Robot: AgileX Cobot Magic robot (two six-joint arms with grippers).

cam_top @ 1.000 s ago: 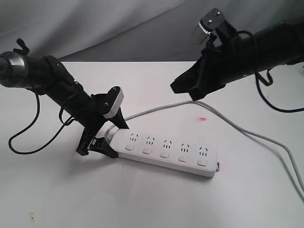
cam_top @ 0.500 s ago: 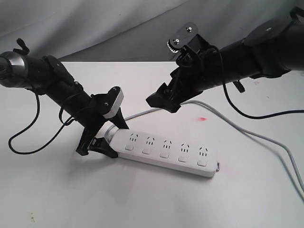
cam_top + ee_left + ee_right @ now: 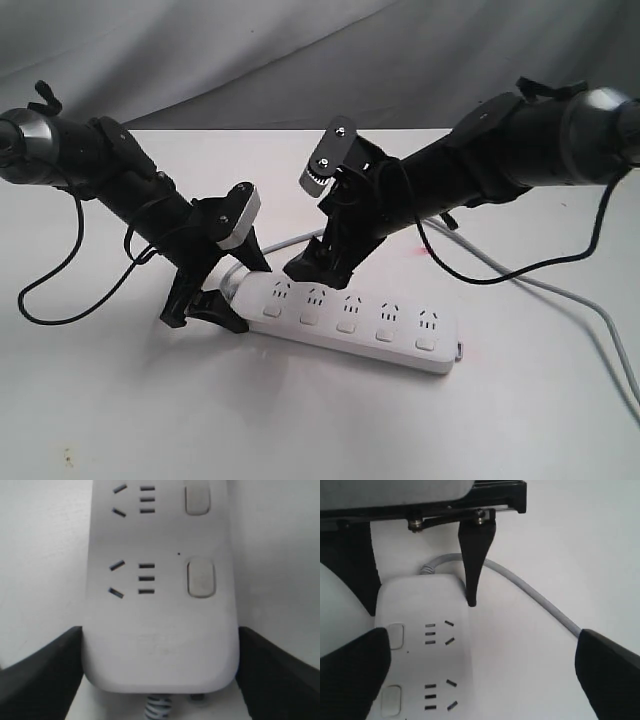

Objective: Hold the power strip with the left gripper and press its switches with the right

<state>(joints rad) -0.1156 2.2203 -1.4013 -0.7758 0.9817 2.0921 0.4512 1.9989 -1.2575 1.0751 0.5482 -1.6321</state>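
No text, brand, number or sign can be read anywhere. The power strip point(image 3: 160, 630) bears only a faint mark near its rounded end, too blurred to make out.

White power strip point(image 3: 345, 322) with white switches point(image 3: 347, 326), grey cord point(image 3: 540, 600), white table point(image 3: 150, 420).

We saw power strip point(image 3: 350, 322): white plastic, smooth, slight sheen. Switches point(image 3: 346, 326): same plastic, duller. Cord point(image 3: 540, 285): grey, smooth, rubbery-looking. We noted left gripper point(image 3: 160, 647) and right gripper point(image 3: 315, 268): black plastic, matt. Joint point(image 3: 22, 140) on left arm: silver metal, glossy. Table point(image 3: 300, 420): white, matt, smooth. Backdrop point(image 3: 200, 50): grey cloth, we judged, softly creased.
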